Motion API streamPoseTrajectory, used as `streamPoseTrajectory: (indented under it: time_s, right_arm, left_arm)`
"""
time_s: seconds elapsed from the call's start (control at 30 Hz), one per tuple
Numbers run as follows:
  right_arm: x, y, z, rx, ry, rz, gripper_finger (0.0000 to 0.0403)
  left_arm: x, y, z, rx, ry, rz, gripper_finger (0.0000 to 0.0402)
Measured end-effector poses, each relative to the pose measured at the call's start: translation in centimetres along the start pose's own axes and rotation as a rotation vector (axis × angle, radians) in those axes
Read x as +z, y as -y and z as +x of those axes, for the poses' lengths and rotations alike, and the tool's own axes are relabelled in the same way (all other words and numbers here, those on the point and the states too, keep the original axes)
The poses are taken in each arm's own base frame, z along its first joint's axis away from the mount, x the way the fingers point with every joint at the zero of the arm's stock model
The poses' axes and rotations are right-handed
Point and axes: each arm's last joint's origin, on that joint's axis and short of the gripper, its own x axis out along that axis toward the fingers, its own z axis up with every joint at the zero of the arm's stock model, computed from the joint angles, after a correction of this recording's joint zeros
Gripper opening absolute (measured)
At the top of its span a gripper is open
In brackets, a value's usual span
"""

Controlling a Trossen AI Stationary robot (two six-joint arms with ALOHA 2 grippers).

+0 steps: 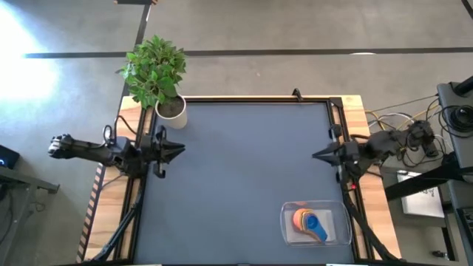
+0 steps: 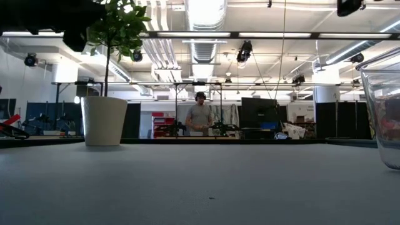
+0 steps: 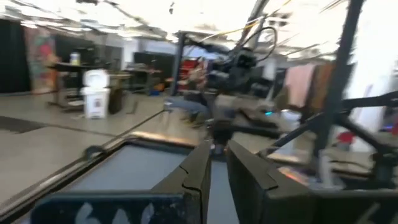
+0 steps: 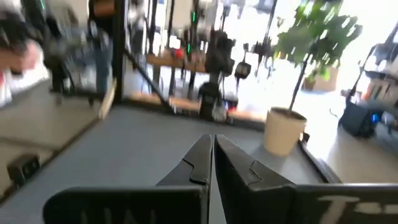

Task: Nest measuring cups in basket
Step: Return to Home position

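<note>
The clear basket (image 1: 341, 235) sits at the table's near right; its wall (image 2: 382, 119) shows at the right edge of the low view. Inside it lie nested measuring cups (image 1: 309, 221): an orange one with a blue one (image 1: 316, 225) on top, others hidden beneath. My left gripper (image 1: 182, 151) hangs nearly shut at the table's left edge, pointing level across the table. My right gripper (image 1: 314, 156) hangs shut at the right edge, pointing back toward the left one, well clear of the basket. Both hold nothing.
A potted plant in a white pot (image 1: 171, 112) stands at the table's far left corner, close behind my left gripper. The wide dark mat (image 1: 244, 170) between the arms lies bare. A person (image 2: 200, 115) stands far off in the room behind.
</note>
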Motion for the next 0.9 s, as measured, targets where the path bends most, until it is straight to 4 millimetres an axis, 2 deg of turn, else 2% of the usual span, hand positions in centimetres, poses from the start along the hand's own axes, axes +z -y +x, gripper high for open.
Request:
streamPoseTrajectory:
  time_s: [0.13, 0.23, 0.4, 0.47, 0.57, 0.73, 0.9]
  right_arm:
    - [-1.5, 0.1, -0.6, -0.028, 0.039, 0.009, 0.0008]
    - [-3.1, 0.0, -0.9, -0.034, 0.02, -0.011, 0.0008]
    - [-4.3, 0.0, -1.5, -0.078, 0.169, 0.004, 0.0008]
    - [-5.2, -0.1, -1.3, -0.096, 0.219, 0.004, 0.0008]
    - [-7.1, -0.7, -0.4, -0.094, 0.19, -0.014, 0.0008]
    - [-9.8, -1.4, 0.7, -0.081, 0.155, -0.016, 0.0008]
    - [-11.5, -1.8, 1.2, -0.071, 0.159, -0.016, 0.0008]
  left_arm:
    - [-0.1, -0.4, -1.0, 0.027, -0.019, 0.017, 0.0005]
    - [-0.2, -0.6, -1.7, 0.028, -0.032, 0.015, 0.0003]
    - [-0.7, -1.1, -3.2, 0.03, -0.063, 0.014, 0.0001]
    - [-1.0, -1.2, -3.2, 0.032, -0.073, 0.009, 0.0]
    - [-1.4, -1.1, -3.1, 0.009, -0.092, 0.011, 0.0]
    - [-2.7, -1.1, -2.9, 0.008, -0.131, 0.016, 0.0]
    - [-4.7, -1.3, -2.8, 0.014, -0.18, 0.036, 0.0]
